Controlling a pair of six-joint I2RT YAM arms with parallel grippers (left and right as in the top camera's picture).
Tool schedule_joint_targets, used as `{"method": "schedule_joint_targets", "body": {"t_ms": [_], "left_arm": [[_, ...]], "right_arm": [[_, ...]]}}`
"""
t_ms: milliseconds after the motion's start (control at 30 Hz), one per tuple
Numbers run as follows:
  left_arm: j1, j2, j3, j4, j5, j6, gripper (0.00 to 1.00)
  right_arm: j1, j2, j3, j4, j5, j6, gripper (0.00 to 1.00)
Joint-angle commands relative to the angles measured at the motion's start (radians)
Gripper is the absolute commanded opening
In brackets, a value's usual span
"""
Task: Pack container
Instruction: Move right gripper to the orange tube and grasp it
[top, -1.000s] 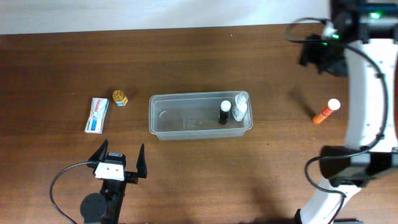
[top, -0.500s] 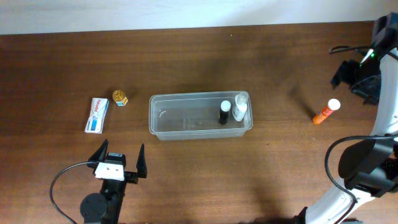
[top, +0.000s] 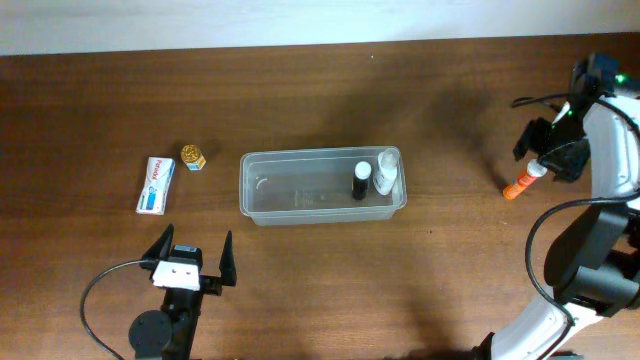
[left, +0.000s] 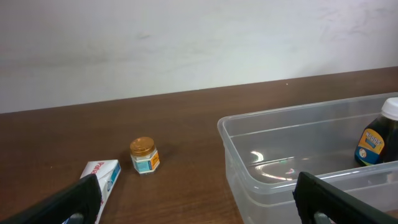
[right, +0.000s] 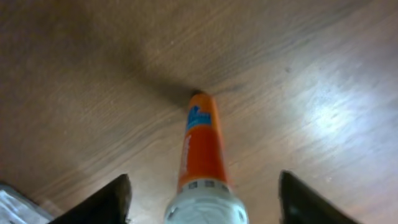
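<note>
Clear plastic, the container (top: 322, 188) sits mid-table on the wooden table (top: 300, 90), and I see two bottles upright at its right end: a dark bottle (top: 360, 180) with a white cap and a pale bottle (top: 386, 172) touching it. My left gripper (top: 194, 251) hovers near the tub's front left corner, fingers spread. My right gripper (right: 206, 198), jaws apart, straddles the white cap of an orange tube (right: 202, 140) standing well right. A gold-lidded jar (top: 193, 157) and a white box (top: 155, 184) lie left.
</note>
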Motion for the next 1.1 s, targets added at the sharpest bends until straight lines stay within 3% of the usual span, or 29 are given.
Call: {"method": "schedule_joint_targets", "body": {"t_ms": [0, 233, 433, 900, 1067], "left_arm": [[0.003, -0.008, -0.002, -0.005, -0.003, 0.012, 0.99], [0.003, -0.008, -0.002, -0.005, -0.003, 0.012, 0.99], [0.003, -0.008, -0.002, -0.005, -0.003, 0.012, 1.0], [0.003, -0.008, -0.002, -0.005, -0.003, 0.012, 0.99], [0.003, -0.008, -0.002, -0.005, -0.003, 0.012, 0.99]], "right_arm": [[-0.005, 0.004, -0.027, 0.015, -0.02, -0.002, 0.62], [-0.005, 0.015, -0.044, 0.039, -0.02, -0.002, 0.59], [-0.005, 0.02, -0.048, 0.04, -0.019, -0.002, 0.48], [-0.005, 0.02, -0.09, 0.07, -0.013, -0.001, 0.47], [-0.005, 0.02, -0.098, 0.075, -0.013, -0.001, 0.27]]}}
